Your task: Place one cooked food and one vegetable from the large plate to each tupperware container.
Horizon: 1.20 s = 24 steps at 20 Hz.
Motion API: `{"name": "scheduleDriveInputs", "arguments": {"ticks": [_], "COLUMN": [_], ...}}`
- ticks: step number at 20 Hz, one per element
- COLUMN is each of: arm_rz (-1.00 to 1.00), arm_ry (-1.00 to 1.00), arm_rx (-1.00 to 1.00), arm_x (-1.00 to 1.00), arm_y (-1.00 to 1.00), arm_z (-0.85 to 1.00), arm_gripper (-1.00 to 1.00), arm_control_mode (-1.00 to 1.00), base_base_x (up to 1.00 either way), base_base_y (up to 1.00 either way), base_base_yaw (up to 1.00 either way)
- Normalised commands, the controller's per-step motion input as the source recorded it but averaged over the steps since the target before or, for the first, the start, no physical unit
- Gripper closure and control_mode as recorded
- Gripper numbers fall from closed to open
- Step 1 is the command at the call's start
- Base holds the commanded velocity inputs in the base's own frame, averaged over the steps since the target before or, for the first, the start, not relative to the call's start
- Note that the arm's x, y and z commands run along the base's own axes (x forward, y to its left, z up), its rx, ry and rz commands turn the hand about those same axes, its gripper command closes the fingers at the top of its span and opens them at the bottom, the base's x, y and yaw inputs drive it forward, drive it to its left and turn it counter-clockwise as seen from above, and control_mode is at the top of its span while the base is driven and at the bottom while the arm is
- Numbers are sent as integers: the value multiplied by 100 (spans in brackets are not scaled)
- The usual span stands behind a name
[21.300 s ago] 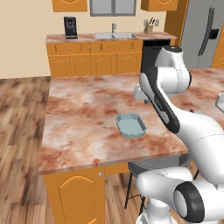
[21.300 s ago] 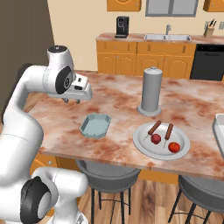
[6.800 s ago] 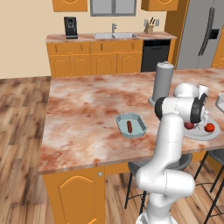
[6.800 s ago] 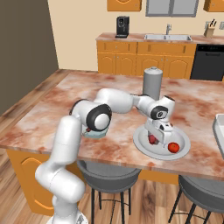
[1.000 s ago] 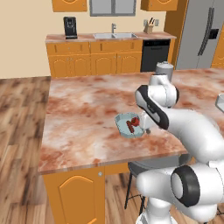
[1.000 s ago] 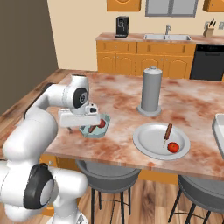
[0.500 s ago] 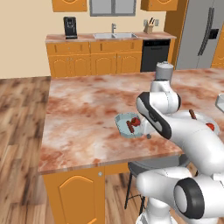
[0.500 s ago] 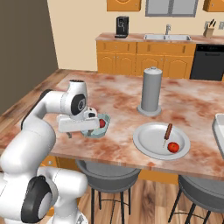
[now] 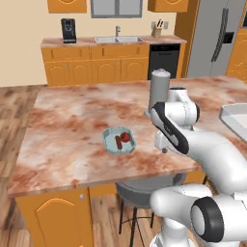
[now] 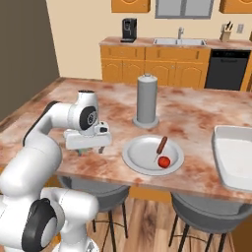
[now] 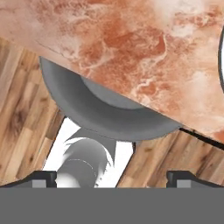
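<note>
Withdrawn from pale-blue tub (image 9: 119, 141): hand (image 10: 90, 149), jaws wide, empty, now between tub and large plate (image 10: 136, 157). Tub holds one sausage (image 9: 118, 142), one tomato (image 9: 125, 136). Plate retains one sausage (image 10: 161, 144), one tomato (image 10: 164, 161); white tub (image 10: 226, 170) on bench (image 9: 67, 120) unfilled.

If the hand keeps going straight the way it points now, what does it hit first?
The open hand points down at the counter's front edge. It would probably meet that edge first, or just miss it and reach the grey stool seat below; depth is unclear.
</note>
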Motion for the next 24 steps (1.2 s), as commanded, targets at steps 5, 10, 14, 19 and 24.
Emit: {"name": "scheduleDriveInputs", "arguments": {"ticks": [5,10,14,19,24], "arm_rz": [0,0,0,0,0], "arm_ry": [0,0,0,0,0], "arm_rx": [0,0,0,0,0], "arm_x": [0,0,0,0,0], "arm_y": [0,0,0,0,0], "arm_z": [0,0,0,0,0], "arm_gripper": [-100,-100,-100,-100,-100], "arm_control_mode": [100,100,100,100,100], "base_base_x": [0,13,17,29,26], "base_base_y": [-91,-50,-61,-50,-41], "base_base_yaw": [0,0,0,3,4]}}
